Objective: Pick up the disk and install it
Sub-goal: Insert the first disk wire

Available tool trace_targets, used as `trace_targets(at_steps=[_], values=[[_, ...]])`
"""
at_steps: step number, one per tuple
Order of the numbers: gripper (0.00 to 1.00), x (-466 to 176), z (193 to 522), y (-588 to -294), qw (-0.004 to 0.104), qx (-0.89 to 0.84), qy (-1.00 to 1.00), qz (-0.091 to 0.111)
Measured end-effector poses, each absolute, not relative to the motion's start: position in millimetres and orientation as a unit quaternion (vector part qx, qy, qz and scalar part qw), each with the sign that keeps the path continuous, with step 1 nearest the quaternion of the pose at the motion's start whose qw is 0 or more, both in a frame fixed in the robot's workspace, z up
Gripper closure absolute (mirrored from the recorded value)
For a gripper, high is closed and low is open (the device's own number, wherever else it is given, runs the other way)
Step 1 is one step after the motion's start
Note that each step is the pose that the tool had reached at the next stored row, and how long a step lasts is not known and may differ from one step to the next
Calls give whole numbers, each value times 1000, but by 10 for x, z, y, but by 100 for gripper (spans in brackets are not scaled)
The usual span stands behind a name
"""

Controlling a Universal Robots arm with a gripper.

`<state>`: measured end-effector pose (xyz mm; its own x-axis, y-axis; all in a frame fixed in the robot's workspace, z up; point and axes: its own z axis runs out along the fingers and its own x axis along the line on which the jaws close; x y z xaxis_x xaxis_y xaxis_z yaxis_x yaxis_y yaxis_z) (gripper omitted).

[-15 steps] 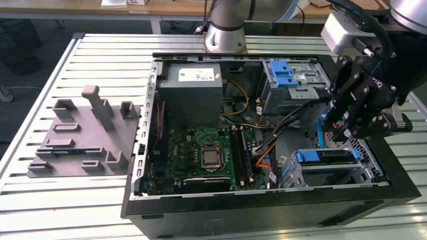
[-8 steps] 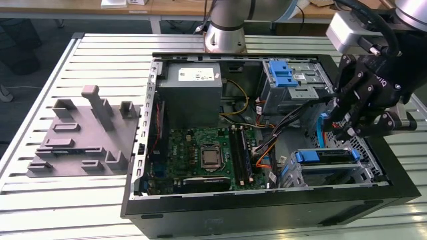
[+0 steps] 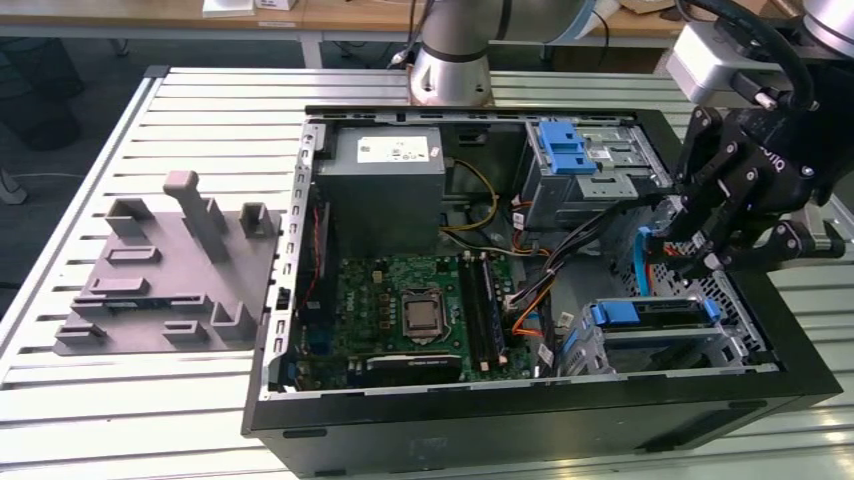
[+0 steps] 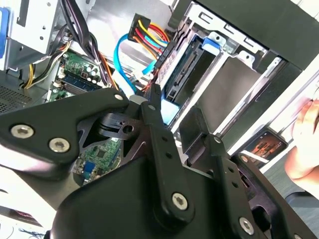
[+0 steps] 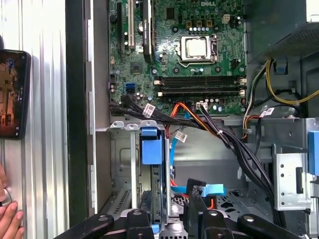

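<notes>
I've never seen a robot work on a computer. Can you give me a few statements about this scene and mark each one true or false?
1. The computer case lies open, its motherboard showing. True.
2. The grey fixture sits at the exterior view's right of the case. False: it is at the left.
3. The end effector hangs over the processor socket. False: it is by the drive cage, at the exterior view's right.
4. A person's hand shows outside the case in the first wrist view. True.
</notes>
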<state>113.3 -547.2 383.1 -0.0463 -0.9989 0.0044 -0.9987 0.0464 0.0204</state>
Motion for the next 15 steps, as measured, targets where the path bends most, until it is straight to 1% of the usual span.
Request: trace_targets(at_steps=[15], values=[[58,1195,3820,-5375,9,690,-723,-6]])
